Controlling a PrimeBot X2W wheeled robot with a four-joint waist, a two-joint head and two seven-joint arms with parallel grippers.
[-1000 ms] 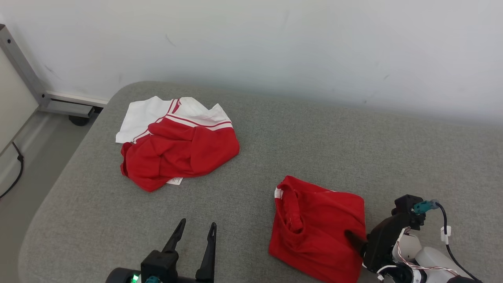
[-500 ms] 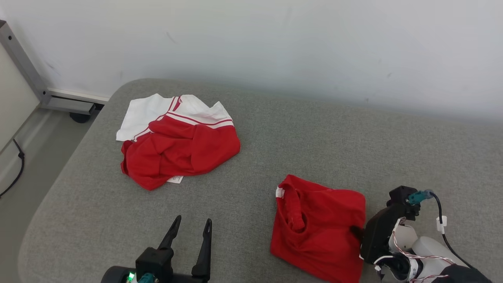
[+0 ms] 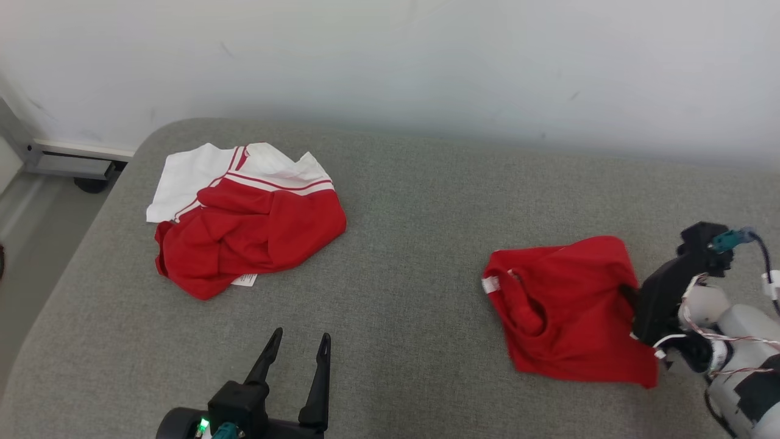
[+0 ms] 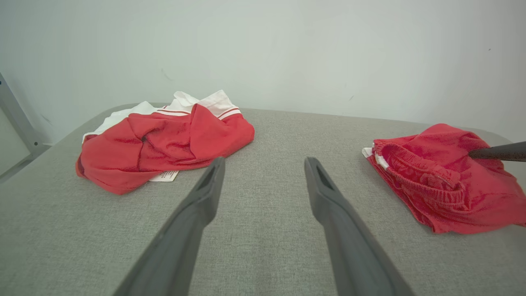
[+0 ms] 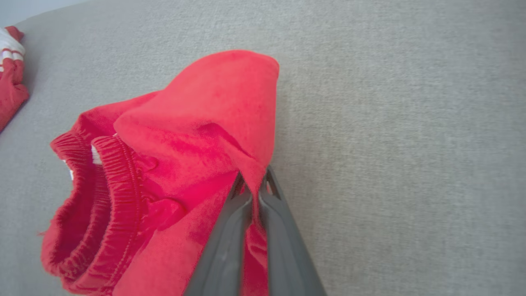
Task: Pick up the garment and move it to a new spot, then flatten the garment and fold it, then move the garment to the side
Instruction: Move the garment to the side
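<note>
Since the right gripper (image 5: 252, 183) is clamped on a pinch of cloth at the right-hand edge of the folded red shorts (image 3: 567, 305), the move to the side turns on one thing. The whole bundle lies to that gripper's left, reaching toward the middle of the grey tabletop (image 3: 414, 201). The elastic waistband (image 3: 524, 302) is the end farthest from the pinch, so I judge a pull to the right would drag it waistband last. The bulk rests on the tabletop, with only the pinched edge tented up. Left gripper (image 3: 301, 335) hangs open and empty near the front, well apart from the shorts, so the right arm is nearer. Red-and-white garment (image 3: 244, 238) sits far left, well clear.
</note>
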